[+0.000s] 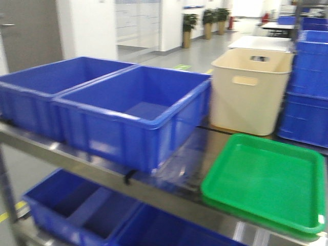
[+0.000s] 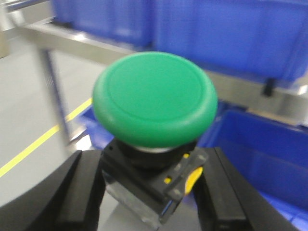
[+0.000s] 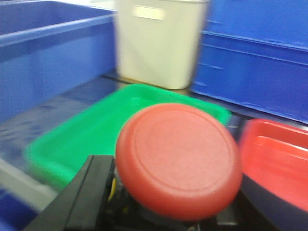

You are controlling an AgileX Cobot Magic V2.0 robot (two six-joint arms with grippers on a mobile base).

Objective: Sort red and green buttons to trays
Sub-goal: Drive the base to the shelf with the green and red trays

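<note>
In the left wrist view my left gripper (image 2: 153, 190) is shut on the green button (image 2: 154, 98), its black fingers clamping the black body below the round green cap. In the right wrist view my right gripper (image 3: 163, 202) is shut on the red button (image 3: 179, 159), whose red cap hides most of the body. The green tray (image 1: 266, 179) lies empty on the steel shelf at the right; it also shows in the right wrist view (image 3: 86, 130). The red tray (image 3: 279, 163) lies to the right of the green one. Neither gripper shows in the front view.
Two deep blue crates (image 1: 138, 113) stand on the shelf at the left, a cream tub (image 1: 251, 89) behind the green tray, stacked blue crates (image 1: 307, 92) at the right. More blue crates (image 1: 77, 210) sit on the lower shelf. The steel shelf rail (image 2: 86, 43) runs ahead of the left gripper.
</note>
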